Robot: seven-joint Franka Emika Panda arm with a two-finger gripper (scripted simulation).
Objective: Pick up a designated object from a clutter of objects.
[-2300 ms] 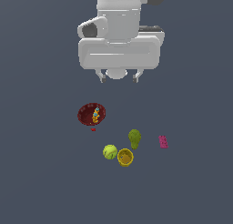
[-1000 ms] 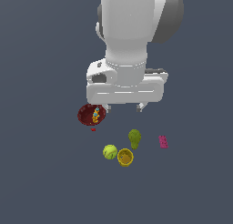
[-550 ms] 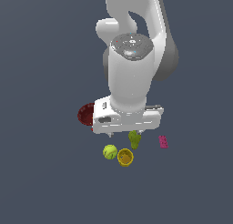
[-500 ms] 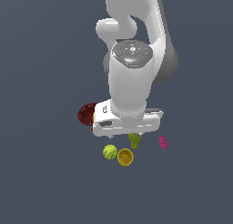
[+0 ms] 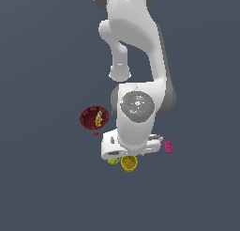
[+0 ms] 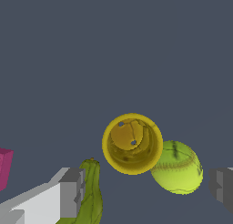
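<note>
The designated object, a mustard-yellow cup (image 6: 132,143) with a round rim, stands upright with its opening facing the wrist camera. It touches or nearly touches the yellow-green ball (image 6: 177,167). My gripper (image 6: 146,187) is open, its grey fingertips (image 6: 72,193) spread wide just above the cup, the ball and the green pear shape (image 6: 91,198). In the exterior view my white hand (image 5: 131,148) hangs low over the cup (image 5: 129,163); the fingers and the pear are hidden behind it. Only a sliver of the ball (image 5: 113,161) shows.
A dark red bowl (image 5: 87,118) holding a tiny orange-blue toy (image 5: 99,118) sits toward the exterior view's left. A pink block (image 5: 168,146) lies toward the exterior view's right, and its corner (image 6: 3,168) shows in the wrist view.
The arm has come down from high above the clutter until the hand sits just over the cup and ball. It now covers the pear in the exterior view.
</note>
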